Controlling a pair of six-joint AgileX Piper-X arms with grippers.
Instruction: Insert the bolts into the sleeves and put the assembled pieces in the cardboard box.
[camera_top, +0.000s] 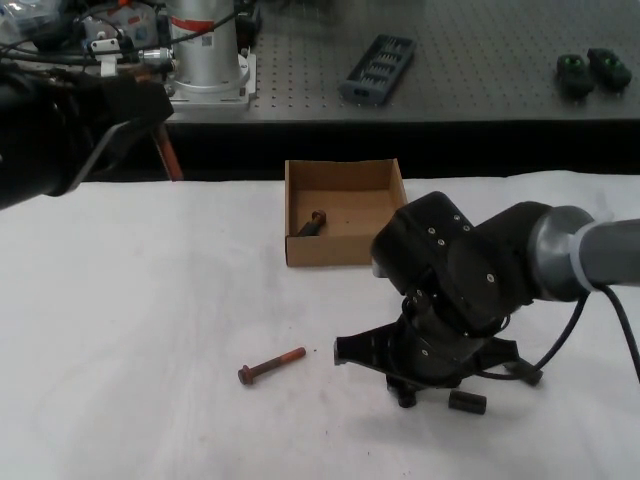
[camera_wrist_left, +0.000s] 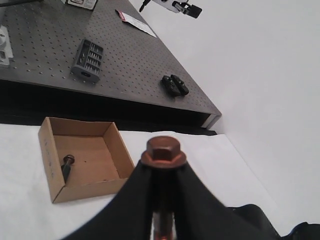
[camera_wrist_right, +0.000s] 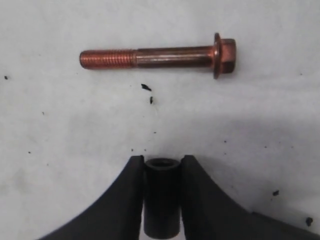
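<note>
white bench (camera_top: 150, 330) | cardboard box (camera_top: 330, 251) at far side | 1 loose bolt (camera_top: 272, 366) | black sleeves (camera_top: 467, 402)

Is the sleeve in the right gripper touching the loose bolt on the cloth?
Apart. The right wrist view shows bare cloth between the sleeve and the loose bolt.

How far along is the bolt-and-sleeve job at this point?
Done: one assembled piece lies in the box. In hand: left jaws grip a bolt, right jaws grip a sleeve, not yet joined. Left: a loose bolt and a loose sleeve on the cloth.
</note>
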